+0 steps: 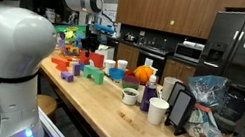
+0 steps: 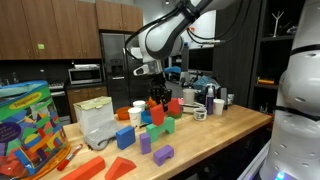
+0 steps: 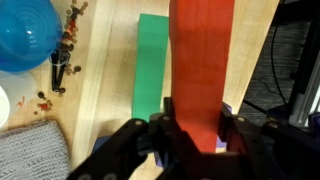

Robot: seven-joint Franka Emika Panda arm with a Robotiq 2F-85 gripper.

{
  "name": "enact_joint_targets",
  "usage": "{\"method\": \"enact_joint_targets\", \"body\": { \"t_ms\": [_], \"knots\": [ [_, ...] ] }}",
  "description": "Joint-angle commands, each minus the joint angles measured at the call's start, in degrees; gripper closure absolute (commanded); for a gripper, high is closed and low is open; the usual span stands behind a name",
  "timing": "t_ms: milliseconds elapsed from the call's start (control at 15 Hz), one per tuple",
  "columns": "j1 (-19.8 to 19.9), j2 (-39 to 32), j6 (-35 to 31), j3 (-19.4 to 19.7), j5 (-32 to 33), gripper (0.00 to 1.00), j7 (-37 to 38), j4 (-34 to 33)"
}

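Claw [image 3: 197,128] clenched tight on the near end of a long red block [image 3: 200,60], one finger on each side of it. That is plain in the wrist view, where the block runs straight away from the claw over the wooden surface [image 3: 100,90]. Just beside it, on its left in that view, lies a long green block [image 3: 150,70], running parallel. Whether the two touch, I can't say. Off in the upper corner sits a blue bowl [image 3: 25,35], with small dark crumbs scattered beside it, and a grey cloth [image 3: 35,155] fills the lower corner. Out to the exterior views now: the arm reaches down over a cluster of coloured toy blocks [image 1: 80,69], the claw [image 1: 88,42] low among them, and from there the red block in its grip can be made out. From the opposite side, the claw [image 2: 157,97] hangs above the same cluster, with a blue block [image 2: 125,138] and a purple block [image 2: 163,154] nearer the camera. A white cup [image 1: 158,110] stands well apart along the surface.
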State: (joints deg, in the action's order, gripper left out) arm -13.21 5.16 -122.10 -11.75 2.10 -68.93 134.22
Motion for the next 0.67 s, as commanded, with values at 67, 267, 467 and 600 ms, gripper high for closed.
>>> {"method": "enact_joint_targets", "body": {
  "t_ms": [67, 267, 467, 600],
  "knots": [
    [-0.3, 3.6, -1.3, 0.8, -3.4, 0.85, -4.0, 2.9],
    [-0.5, 3.0, -2.5, 0.5, -3.7, 0.85, -2.7, 3.0],
    [-0.6, 2.2, -4.7, 0.2, -3.0, 0.85, -0.6, 3.3],
    [-0.8, 1.7, -5.9, -0.1, -2.4, 0.85, 0.7, 3.5]
  ]
}}
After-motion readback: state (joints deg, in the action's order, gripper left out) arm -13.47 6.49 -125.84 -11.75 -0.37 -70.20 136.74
